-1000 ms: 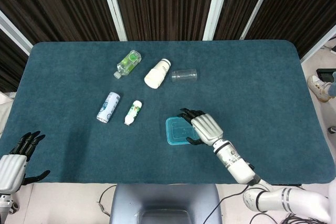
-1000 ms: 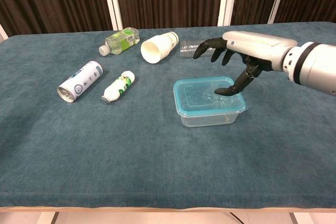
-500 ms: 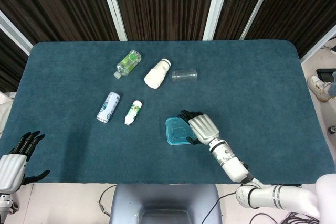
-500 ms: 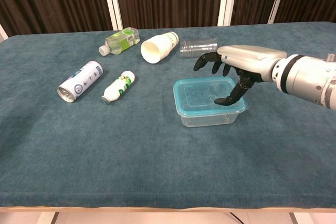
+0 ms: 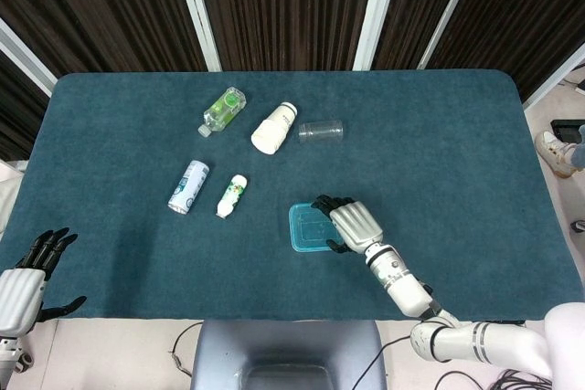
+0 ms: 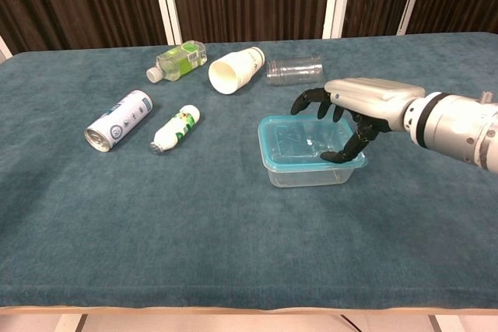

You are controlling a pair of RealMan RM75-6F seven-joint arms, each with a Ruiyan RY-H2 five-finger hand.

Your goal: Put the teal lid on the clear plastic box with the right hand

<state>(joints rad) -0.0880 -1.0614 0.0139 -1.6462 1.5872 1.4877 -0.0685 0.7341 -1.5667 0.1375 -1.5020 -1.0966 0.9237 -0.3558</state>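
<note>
Bench [image 5: 439, 134]: teal cloth surface, wide bare stretches to the right of the right hand and between it and the near edge; far edge runs along dark curtain panels. Right hand [image 6: 354, 110] sits over the right half of the clear plastic box [image 6: 311, 170], palm down, fingers [image 6: 305, 100] arched over the far rim and thumb tip down on the near-right corner of the teal lid [image 6: 299, 141]; whether the fingers touch the lid I cannot tell. It grasps nothing, digits spread and bent. The lid lies on top of the box, rim aligned all round in the chest view; the box stands directly beneath the hand, toward the near-centre of the bench. Left hand [image 5: 27, 276] hangs off the near-left corner of the bench, far to the left of the right hand, fingers apart and empty. Beyond the right hand, toward the far edge: paper cup [image 6: 236, 70] on its side, clear plastic cup [image 6: 294, 70] lying just beside it, green bottle [image 6: 177, 61] further left. To the left of the right hand, well apart: can [image 6: 118, 120] on its side, small white bottle [image 6: 177, 128] just beside it. Open cloth separates all of these from the box.
</note>
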